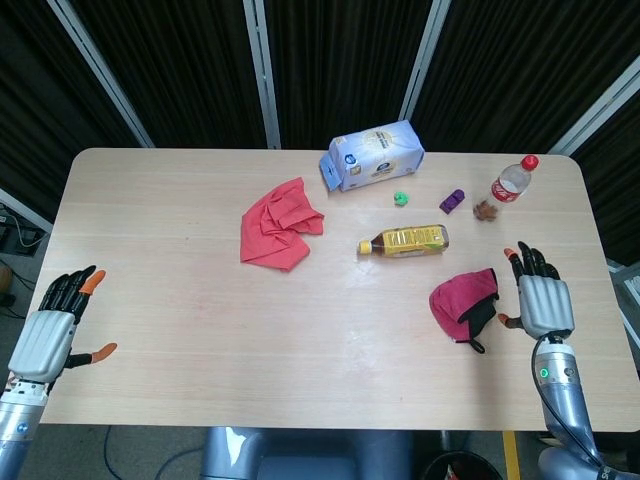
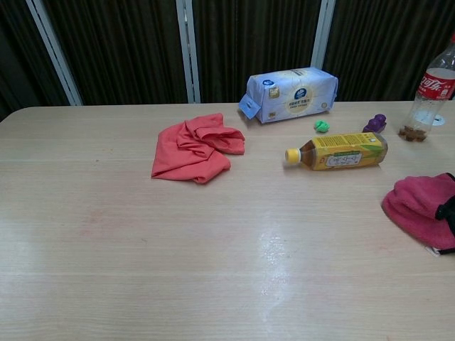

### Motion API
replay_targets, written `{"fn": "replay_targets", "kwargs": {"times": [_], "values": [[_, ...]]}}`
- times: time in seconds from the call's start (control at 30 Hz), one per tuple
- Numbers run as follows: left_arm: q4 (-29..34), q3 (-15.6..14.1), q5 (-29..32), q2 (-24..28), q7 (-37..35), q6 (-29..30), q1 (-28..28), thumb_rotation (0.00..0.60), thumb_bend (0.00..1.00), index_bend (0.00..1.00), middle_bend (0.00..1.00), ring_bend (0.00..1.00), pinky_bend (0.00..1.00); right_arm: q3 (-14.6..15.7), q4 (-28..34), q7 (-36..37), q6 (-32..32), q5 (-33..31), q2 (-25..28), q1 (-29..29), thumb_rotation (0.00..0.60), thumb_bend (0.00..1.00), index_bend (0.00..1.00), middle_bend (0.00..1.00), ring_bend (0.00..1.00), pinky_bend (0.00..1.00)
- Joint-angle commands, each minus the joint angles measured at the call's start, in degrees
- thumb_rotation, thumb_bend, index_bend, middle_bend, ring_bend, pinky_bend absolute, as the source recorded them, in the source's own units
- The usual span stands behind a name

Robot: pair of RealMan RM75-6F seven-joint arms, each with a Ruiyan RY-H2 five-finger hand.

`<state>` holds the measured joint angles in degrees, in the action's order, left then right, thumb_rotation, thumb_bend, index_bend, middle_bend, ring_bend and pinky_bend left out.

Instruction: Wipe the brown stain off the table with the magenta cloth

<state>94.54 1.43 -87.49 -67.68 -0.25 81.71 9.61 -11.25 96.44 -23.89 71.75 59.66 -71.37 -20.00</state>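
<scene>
The magenta cloth (image 1: 462, 299) lies bunched on the desk (image 1: 200, 340) near its right edge, in front of the yellow-labelled tea bottle (image 1: 405, 241) lying on its side. The right hand (image 1: 541, 300) sits just beside the cloth with fingers spread, gripping nothing; whether its thumb touches the fabric cannot be told. Something brown and lumpy shows at the foot of the upright cola bottle (image 1: 511, 182), well apart from the cloth. A purple toy (image 1: 452, 201), a green toy (image 1: 401, 198) and a blue tissue pack (image 1: 371, 156) stand farther back. A red cloth (image 1: 278, 224) lies crumpled mid-desk. The left hand (image 1: 50, 330) hovers open off the desk's left edge.
</scene>
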Motion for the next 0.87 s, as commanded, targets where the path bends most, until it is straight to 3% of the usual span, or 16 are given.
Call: {"fn": "replay_targets", "kwargs": {"times": [0.03, 0.27, 0.43, 0.87], "values": [[-0.1, 0.0, 0.0, 0.0, -0.1, 0.1, 0.0, 0.6, 0.0, 0.06, 0.0, 0.0, 0.0, 2.5, 1.4, 3.4, 4.0, 6.2, 2.7, 3.0, 0.6, 0.03, 0.08, 0.0, 0.0, 0.17], [-0.3, 0.2, -0.2, -0.1, 0.3, 0.5, -0.1, 0.6, 0.0, 0.06, 0.0, 0.0, 0.0, 8.7, 1.3, 14.2, 14.5, 18.8, 6.5, 11.5, 0.6, 0.03, 0.04, 0.0, 0.0, 0.14], [-1.4, 0.5, -0.8, -0.4, 1.5, 1.4, -0.1, 0.6, 0.0, 0.04, 0.0, 0.0, 0.0, 11.6, -3.9, 17.2, 20.0, 26.9, 7.1, 14.8, 0.6, 0.03, 0.0, 0.0, 0.0, 0.08], [-1.9, 0.6, -0.6, -0.1, 1.9, 1.3, 0.0, 0.6, 0.0, 0.0, 0.0, 0.0, 0.0, 11.8, -6.3, 17.5, 21.0, 30.7, 5.4, 16.4, 0.6, 0.02, 0.0, 0.0, 0.0, 0.03]]}}
